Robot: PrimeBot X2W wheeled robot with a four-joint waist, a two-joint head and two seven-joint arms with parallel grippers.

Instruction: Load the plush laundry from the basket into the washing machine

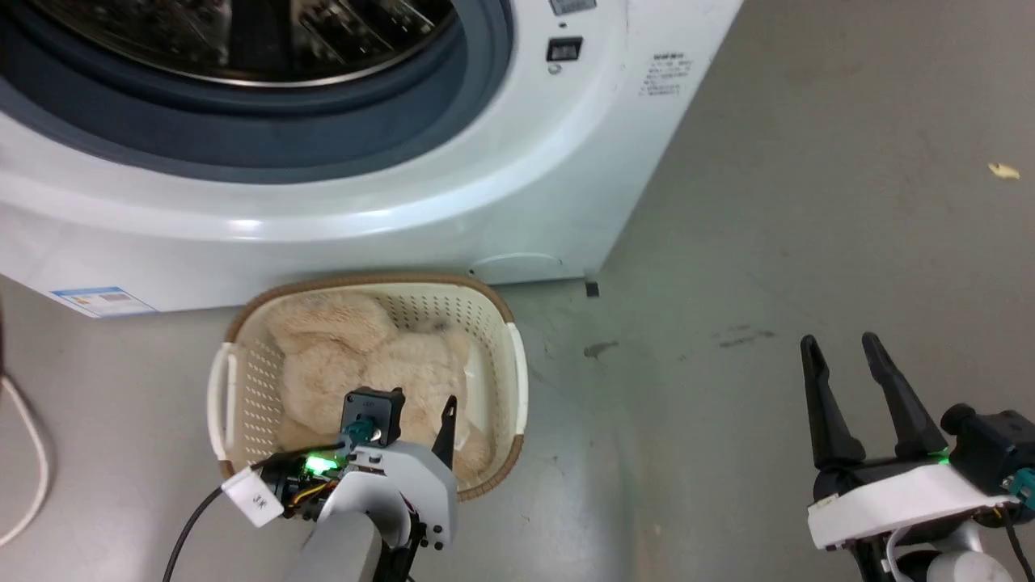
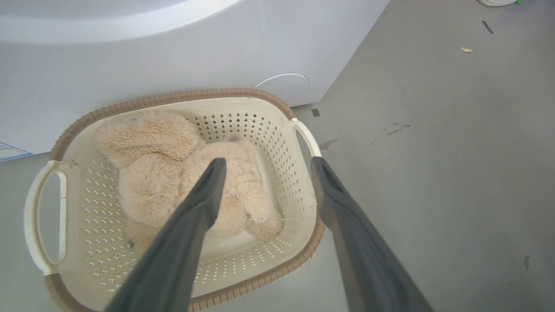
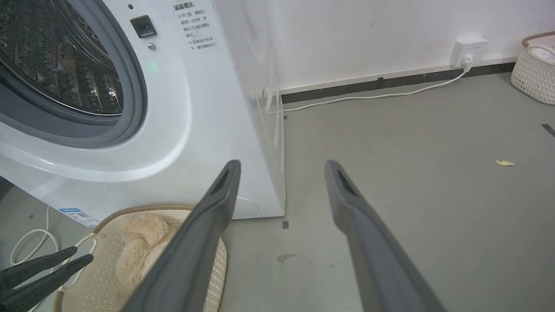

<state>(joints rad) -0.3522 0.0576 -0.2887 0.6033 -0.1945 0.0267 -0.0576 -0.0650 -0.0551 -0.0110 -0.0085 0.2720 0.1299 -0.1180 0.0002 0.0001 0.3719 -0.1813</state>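
The plush laundry (image 1: 340, 356) (image 2: 149, 182), a cream long-pile bundle of rounded lumps, lies in the cream perforated basket (image 1: 517, 380) (image 2: 277, 130) with a brown rim. The basket stands on the floor against the washing machine (image 1: 485, 186) (image 3: 195, 130), whose grey-ringed porthole shows the steel drum (image 1: 242, 32). My left gripper (image 2: 267, 162) hangs open just above the basket, one finger over the plush and the other over the right handle, touching neither. My right gripper (image 1: 841, 343) (image 3: 282, 164) stands open and empty over bare floor, well to the basket's right.
A white cable (image 1: 24, 453) loops on the floor left of the basket. A wall socket (image 3: 468, 47) with its cord sits on the far wall, and a white woven basket (image 3: 535, 69) beside it. A small yellow scrap (image 1: 1003, 170) lies on the grey floor at right.
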